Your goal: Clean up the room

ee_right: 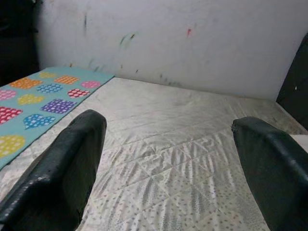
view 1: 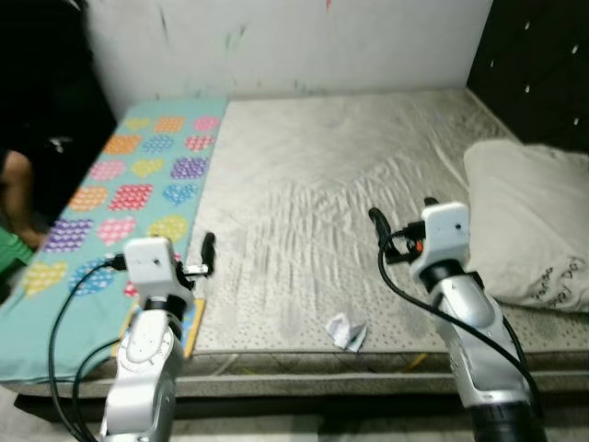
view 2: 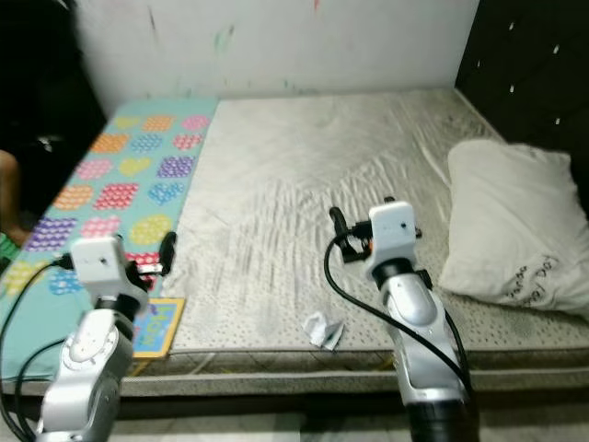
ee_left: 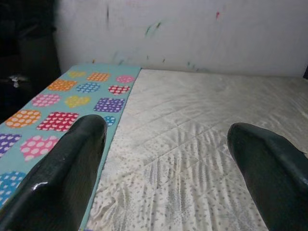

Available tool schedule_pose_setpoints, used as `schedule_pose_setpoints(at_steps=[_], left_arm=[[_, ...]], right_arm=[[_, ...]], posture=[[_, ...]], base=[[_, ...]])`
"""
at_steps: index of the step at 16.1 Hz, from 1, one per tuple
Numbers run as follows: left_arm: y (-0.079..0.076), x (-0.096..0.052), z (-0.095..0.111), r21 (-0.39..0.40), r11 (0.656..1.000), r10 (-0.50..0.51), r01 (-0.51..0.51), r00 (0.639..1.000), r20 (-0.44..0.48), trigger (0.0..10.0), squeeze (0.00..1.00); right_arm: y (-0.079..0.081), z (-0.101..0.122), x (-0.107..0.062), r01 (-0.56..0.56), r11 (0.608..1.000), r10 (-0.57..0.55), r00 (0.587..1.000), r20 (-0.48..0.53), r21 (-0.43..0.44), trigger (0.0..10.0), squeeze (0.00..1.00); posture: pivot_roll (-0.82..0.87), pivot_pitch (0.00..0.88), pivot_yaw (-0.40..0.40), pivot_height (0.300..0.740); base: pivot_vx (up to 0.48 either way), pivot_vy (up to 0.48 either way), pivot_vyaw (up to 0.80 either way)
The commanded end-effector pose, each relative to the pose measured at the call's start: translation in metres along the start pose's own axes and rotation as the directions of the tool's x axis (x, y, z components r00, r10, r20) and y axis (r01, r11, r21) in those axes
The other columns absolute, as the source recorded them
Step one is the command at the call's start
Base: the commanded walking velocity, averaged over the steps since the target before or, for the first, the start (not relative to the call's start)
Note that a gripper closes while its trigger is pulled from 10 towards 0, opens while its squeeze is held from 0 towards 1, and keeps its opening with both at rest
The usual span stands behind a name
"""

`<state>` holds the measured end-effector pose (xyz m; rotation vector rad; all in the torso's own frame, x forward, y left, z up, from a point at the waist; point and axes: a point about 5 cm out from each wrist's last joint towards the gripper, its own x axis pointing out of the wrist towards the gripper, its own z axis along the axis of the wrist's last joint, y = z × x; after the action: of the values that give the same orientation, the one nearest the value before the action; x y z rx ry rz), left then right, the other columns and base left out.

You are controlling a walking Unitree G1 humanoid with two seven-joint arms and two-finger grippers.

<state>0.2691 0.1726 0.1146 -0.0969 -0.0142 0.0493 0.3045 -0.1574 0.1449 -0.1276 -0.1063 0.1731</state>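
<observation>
A crumpled white scrap of paper point(view 1: 346, 331) lies on the bare grey mattress point(view 1: 322, 184), close to its front edge. A colourful flat book point(view 2: 156, 327) rests at the mattress's front left corner, partly under my left arm. My left gripper point(view 1: 204, 250) hovers open above the seam between the mattress and the heart-patterned teal blanket point(view 1: 138, 175), with nothing between its fingers point(ee_left: 72, 163). My right gripper point(view 1: 402, 214) is raised over the mattress, beyond and right of the paper scrap. It too is open and holds nothing; its fingers point(ee_right: 67, 163) are spread wide.
A large cream pillow point(view 1: 529, 226) lies at the right against the dark padded headboard point(view 1: 543, 64). A white marked wall point(view 1: 294, 41) runs along the far side. Part of a person point(view 1: 18, 198) shows at the left edge beside the blanket.
</observation>
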Motion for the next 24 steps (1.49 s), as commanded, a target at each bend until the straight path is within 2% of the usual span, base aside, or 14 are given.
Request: schedule_pose_setpoints(at_steps=[1,5,12,15,17,20,22,24], left_arm=[[-0.005,0.002,0.006,0.0,1.0,-0.021,0.021,1.0,0.022,10.0,0.0],[-0.005,0.0,0.002,0.004,1.0,-0.02,0.02,1.0,0.009,10.0,0.0],[-0.004,0.001,-0.001,-0.007,0.999,0.038,-0.038,0.999,-0.013,10.0,0.0],[-0.001,-0.002,-0.006,0.021,0.998,0.062,-0.062,0.998,-0.015,10.0,0.0],[0.001,-0.003,-0.001,0.035,0.996,0.082,-0.082,0.997,0.009,10.0,0.0],[0.019,-0.012,0.004,0.04,0.98,0.195,-0.197,0.98,0.046,10.0,0.0],[0.023,-0.017,0.005,0.05,0.973,0.223,-0.226,0.973,0.059,10.0,0.0],[0.024,-0.018,0.006,0.065,0.971,0.225,-0.229,0.972,0.063,10.0,0.0]], right_arm=[[-0.005,-0.001,-0.002,0.023,1.0,-0.024,1.0,0.017,0.014,10.0,0.0],[-0.009,-0.004,-0.008,0.02,1.0,-0.02,1.0,0.003,0.011,10.0,0.0],[-0.008,-0.001,-0.009,-0.017,1.0,0.017,0.999,0.038,-0.008,10.0,0.0],[0.0,-0.004,-0.014,-0.075,0.995,0.071,0.996,0.051,0.073,10.0,0.0],[0.005,-0.005,-0.014,-0.124,0.988,0.12,0.992,0.05,0.089,10.0,0.0],[0.025,0.0,0.003,-0.243,0.966,0.237,0.969,0.071,0.091,10.0,0.0],[0.032,0.005,0.01,-0.279,0.957,0.272,0.958,0.092,0.078,10.0,0.0],[0.037,0.006,0.013,-0.298,0.952,0.292,0.951,0.099,0.063,10.0,0.0]], posture=[[-0.22,0.0,0.058,0.74],[-0.22,0.0,0.06,0.74],[-0.22,0.0,0.054,0.74],[-0.2,0.0,0.054,0.74],[-0.15,0.0,0.018,0.74],[-0.09,0.0,-0.051,0.74],[-0.07,0.0,-0.062,0.74],[-0.06,0.0,-0.051,0.74]], base=[[0.337,0.0,0.0],[0.277,0.0,0.0],[0.0,0.0,0.0],[0.0,0.0,0.0],[0.0,0.0,0.0],[0.0,0.0,0.0],[0.0,0.0,0.0],[0.0,0.0,0.8]])
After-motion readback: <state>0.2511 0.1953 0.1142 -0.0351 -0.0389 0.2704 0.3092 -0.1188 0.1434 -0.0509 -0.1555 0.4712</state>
